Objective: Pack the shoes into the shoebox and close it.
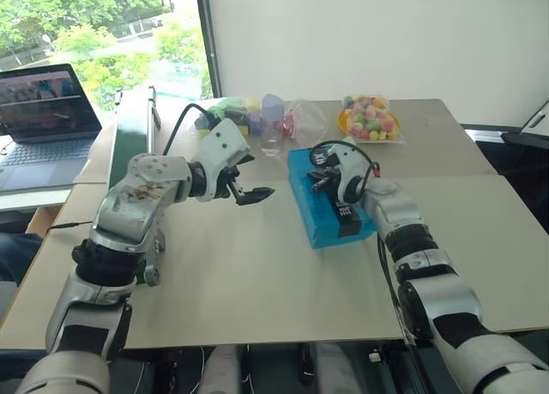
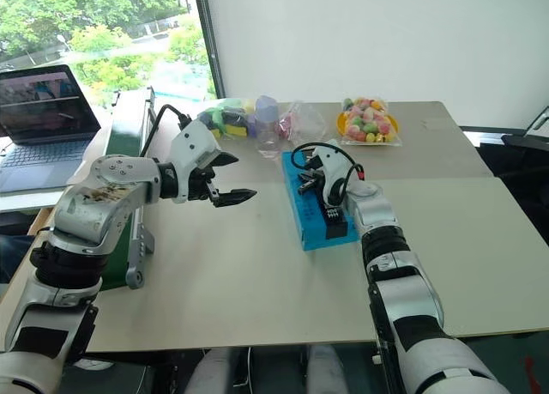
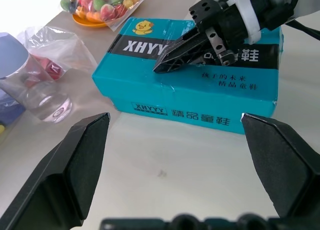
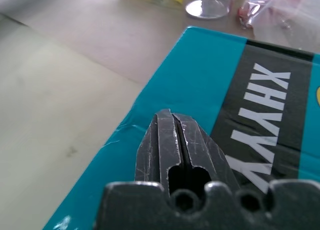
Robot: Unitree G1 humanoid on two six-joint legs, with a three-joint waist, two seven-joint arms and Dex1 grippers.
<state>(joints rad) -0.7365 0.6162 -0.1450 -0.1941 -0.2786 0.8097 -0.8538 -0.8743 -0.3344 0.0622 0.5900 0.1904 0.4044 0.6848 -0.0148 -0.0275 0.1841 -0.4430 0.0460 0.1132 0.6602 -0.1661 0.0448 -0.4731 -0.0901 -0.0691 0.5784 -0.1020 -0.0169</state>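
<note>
- My right gripper (image 4: 172, 125): fingers clenched together, empty, tips resting on the closed lid of the shoebox (image 3: 150, 69), near its left long edge.
- Shoebox: turquoise, mid-table, long axis running away from me; lid looks down, so closing seems nearly finished.
- My left gripper (image 1: 244, 190): fingers spread wide, empty, hovering just left of the box; right arm is nearer.
- Shoes: presumably inside the box.
- Beyond the box: clear cup (image 1: 273, 124), toy bags (image 1: 371, 118); well apart, nothing obstructing.
</note>
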